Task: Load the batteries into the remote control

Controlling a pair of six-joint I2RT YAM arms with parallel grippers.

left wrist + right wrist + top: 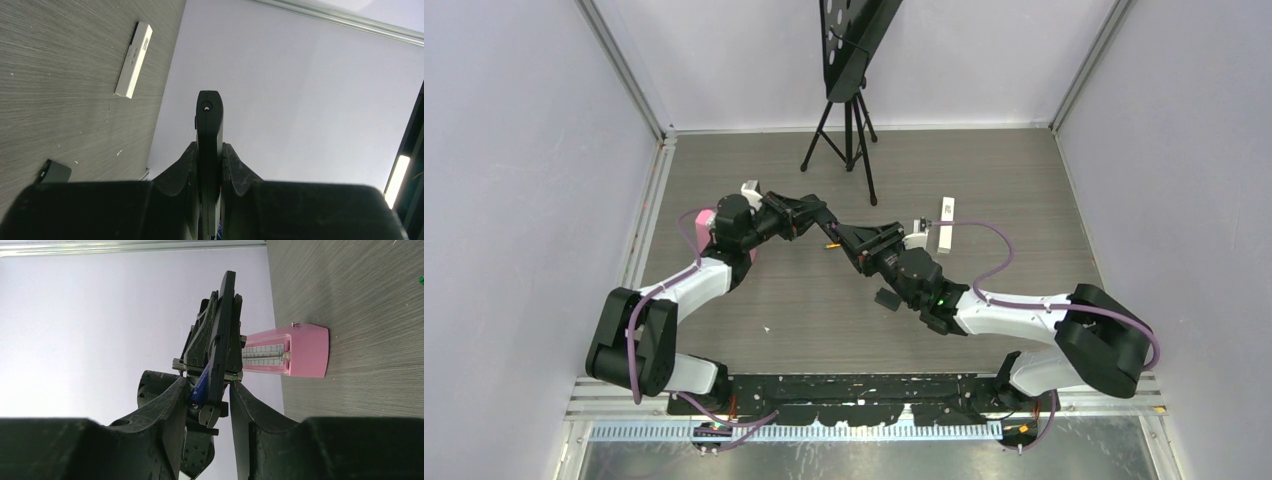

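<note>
My left gripper (209, 147) is shut on a black remote control (209, 120), held edge-on above the table. From the top it sits mid-table (816, 222), where both grippers meet. In the right wrist view the remote control (222, 335) stands between my right gripper's (207, 382) fingers. A purple-blue battery (200, 385) leans against its left face. The right jaws stand on either side of remote and battery with small gaps, so they are open. A tiny orange speck (832, 243) shows by the right gripper (846, 238); I cannot tell what it is.
A long white box (946, 222) lies right of centre, also in the left wrist view (134, 59). A small dark piece (55, 171) lies on the table near it. A pink box (292, 350) stands behind the left arm. A black tripod (849, 140) stands at the back.
</note>
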